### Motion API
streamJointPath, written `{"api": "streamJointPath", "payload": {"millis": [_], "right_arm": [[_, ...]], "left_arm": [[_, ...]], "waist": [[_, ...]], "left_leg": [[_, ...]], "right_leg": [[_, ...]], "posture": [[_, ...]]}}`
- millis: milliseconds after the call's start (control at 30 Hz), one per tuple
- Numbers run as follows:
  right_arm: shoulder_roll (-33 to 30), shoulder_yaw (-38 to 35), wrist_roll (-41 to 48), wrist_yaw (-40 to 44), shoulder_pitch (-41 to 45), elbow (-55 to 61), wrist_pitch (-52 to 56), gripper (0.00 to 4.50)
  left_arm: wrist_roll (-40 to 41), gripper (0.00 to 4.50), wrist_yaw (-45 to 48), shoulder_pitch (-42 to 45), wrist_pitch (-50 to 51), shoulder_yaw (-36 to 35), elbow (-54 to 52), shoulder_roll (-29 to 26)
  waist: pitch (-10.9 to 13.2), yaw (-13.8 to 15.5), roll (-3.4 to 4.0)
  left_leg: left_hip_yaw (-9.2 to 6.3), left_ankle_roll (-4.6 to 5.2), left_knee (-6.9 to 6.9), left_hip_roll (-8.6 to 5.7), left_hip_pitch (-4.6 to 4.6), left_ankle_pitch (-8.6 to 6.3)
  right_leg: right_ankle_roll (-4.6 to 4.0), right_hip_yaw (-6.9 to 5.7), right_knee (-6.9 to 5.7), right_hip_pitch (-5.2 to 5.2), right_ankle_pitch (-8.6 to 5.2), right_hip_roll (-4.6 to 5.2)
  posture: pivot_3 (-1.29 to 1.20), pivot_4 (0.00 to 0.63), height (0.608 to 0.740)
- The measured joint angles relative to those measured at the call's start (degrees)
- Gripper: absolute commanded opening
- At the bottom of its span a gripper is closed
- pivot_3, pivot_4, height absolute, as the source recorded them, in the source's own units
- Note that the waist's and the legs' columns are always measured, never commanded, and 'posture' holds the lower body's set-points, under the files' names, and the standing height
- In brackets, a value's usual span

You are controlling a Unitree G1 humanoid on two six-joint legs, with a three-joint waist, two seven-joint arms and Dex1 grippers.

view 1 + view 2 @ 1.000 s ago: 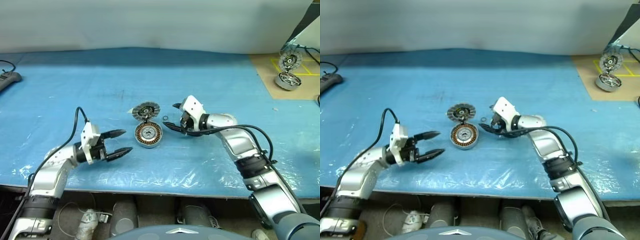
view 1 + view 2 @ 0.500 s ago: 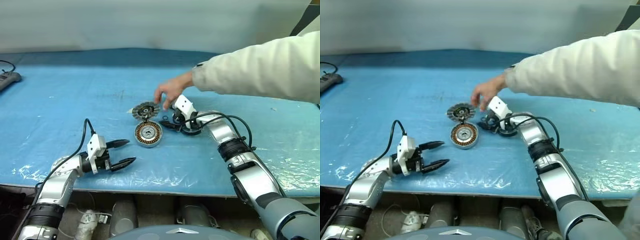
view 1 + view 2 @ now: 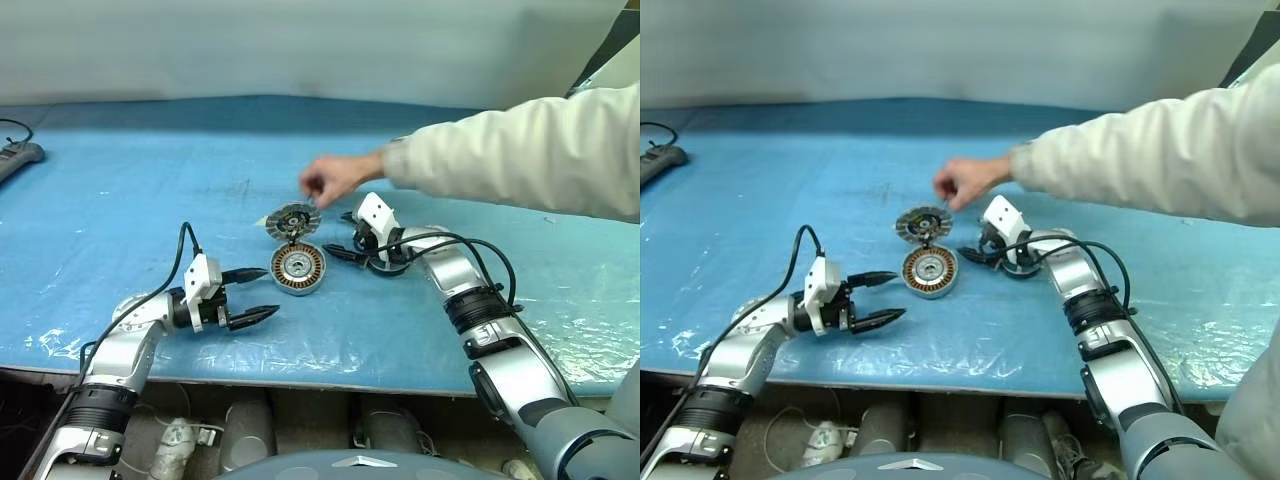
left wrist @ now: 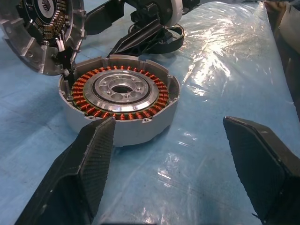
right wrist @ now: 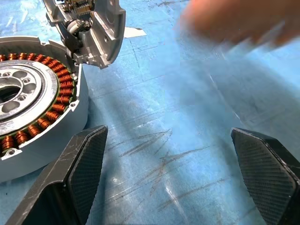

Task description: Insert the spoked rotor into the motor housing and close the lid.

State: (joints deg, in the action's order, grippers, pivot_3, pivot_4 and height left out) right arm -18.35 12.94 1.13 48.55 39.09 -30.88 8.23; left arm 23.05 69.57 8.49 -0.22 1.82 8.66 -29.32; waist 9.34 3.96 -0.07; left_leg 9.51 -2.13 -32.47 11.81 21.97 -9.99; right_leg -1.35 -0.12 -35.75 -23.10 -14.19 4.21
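A: Grippers first. Our left gripper (image 3: 258, 296) stands wide and empty, pointing at the motor housing (image 3: 297, 267) from just beside it. Our right gripper (image 3: 345, 240) is wide and empty too, on the housing's other side.

B: Housing sits open on the blue table (image 3: 120, 190), copper windings showing. We see the lid (image 3: 293, 220) tilted up at its far edge, touching the rim.

A: Spoked rotor? We take it to be the round part under our right gripper.

B: Worry one: a person's hand (image 3: 325, 180) hovers over the lid. If we close in now, we judge a finger could strike it.

A: Worry two: a nudge could drop the propped lid shut before the rotor goes in.

B: A loose round motor part sits close by; a cable (image 3: 12, 152) lies far left.
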Motion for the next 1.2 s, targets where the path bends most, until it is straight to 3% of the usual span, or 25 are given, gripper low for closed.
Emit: {"api": "streamJointPath", "payload": {"millis": [333, 667, 867, 1033, 1200], "right_arm": [[-0.1, 0.0, -0.4, -0.4, -0.2, 0.7, 0.6, 4.50], [-1.5, -0.1, -0.3, 0.1, -1.7, 11.2, 2.5, 4.50], [-3.1, -5.9, 3.3, -1.7, -1.9, 14.2, 6.8, 4.50], [-4.8, -12.1, 5.3, -5.8, 3.4, 7.8, 7.2, 4.50], [-6.7, -10.7, 2.4, -5.1, 5.7, -2.1, 3.9, 4.50]], "left_arm": [[-0.4, 3.91, -0.6, 2.5, 2.6, 0.5, -0.1, 0.2], [-0.2, 3.91, -6.0, 4.9, 12.1, 2.7, -10.4, 0.6], [-0.2, 3.91, -7.4, 5.1, 14.5, 3.4, -11.8, 0.8], [1.3, 3.91, -9.1, 7.6, 18.2, 3.3, -11.8, 2.6], [2.1, 3.91, -8.9, 9.2, 20.6, 3.3, -11.8, 2.2]], "waist": [[0.0, 0.0, 0.00], [0.0, -0.1, -0.01], [0.0, -0.1, -0.01], [0.0, -0.1, 0.02], [0.0, -0.3, 0.02]], "left_leg": [[0.00, 0.00, 0.02, -0.01, 0.01, 0.00], [0.00, 0.00, 0.06, -0.02, 0.09, 0.01], [0.00, 0.00, 0.05, -0.04, 0.09, 0.01], [0.02, -0.01, 0.02, -0.05, 0.08, 0.01], [0.02, 0.13, 0.08, -0.05, 0.13, 0.10]], "right_leg": [[0.00, 0.00, 0.01, -0.02, 0.00, 0.00], [0.00, 0.00, 0.03, -0.09, 0.00, 0.00], [0.00, 0.02, 0.03, -0.10, 0.00, 0.00], [0.00, 0.05, 0.00, -0.10, 0.00, 0.00], [0.01, 0.03, 0.02, -0.15, 0.01, -0.02]], "posture": [[0.00, 0.150, 0.740], [0.00, 0.150, 0.740], [0.00, 0.150, 0.740], [0.00, 0.150, 0.740], [0.00, 0.150, 0.740]]}}
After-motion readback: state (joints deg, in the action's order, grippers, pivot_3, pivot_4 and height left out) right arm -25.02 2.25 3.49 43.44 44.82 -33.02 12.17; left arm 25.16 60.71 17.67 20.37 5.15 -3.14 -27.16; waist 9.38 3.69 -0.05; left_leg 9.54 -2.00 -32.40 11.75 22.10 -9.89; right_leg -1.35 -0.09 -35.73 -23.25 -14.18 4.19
